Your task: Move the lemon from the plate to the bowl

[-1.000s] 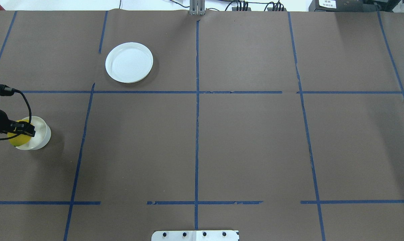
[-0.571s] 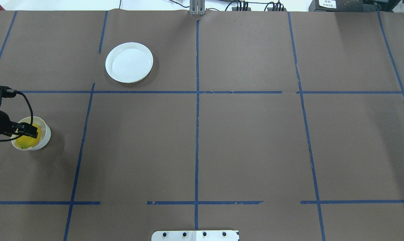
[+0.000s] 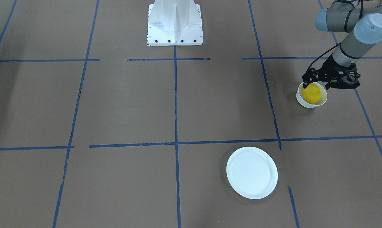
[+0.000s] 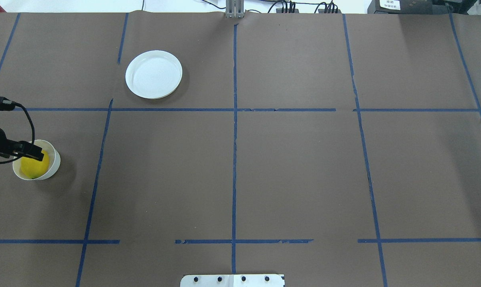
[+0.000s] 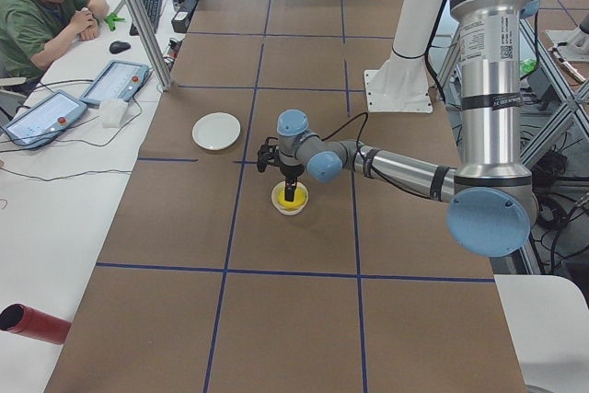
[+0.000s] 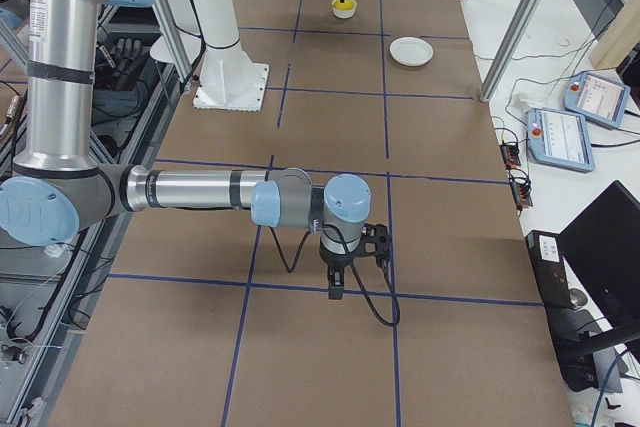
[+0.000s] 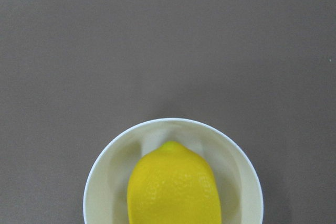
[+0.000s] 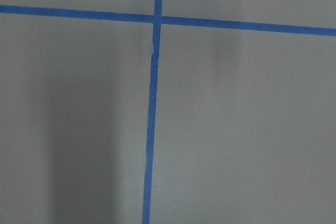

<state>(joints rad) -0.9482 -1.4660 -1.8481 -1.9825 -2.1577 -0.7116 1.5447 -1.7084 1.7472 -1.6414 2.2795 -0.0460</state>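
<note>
The yellow lemon (image 4: pixel 32 168) lies inside the small white bowl (image 4: pixel 54 161) at the table's left edge. It also shows in the front view (image 3: pixel 311 92) and fills the bowl (image 7: pixel 100 182) in the left wrist view (image 7: pixel 174 187). My left gripper (image 4: pixel 35 153) hovers just above the bowl's rim, open, with nothing between its fingers. The white plate (image 4: pixel 153 74) sits empty at the back, well apart from the bowl. My right gripper (image 6: pixel 337 292) shows only in the exterior right view, low over the table; I cannot tell whether it is open or shut.
Brown paper with blue tape lines covers the table (image 4: pixel 296 167). The robot's white base (image 3: pixel 175 23) stands at the middle of the near side. An operator (image 5: pixel 41 6) sits at a side desk with tablets.
The lemon has left the left gripper's fingers and dropped into the bowl. The gripper has risen slightly and stayed over the bowl.
</note>
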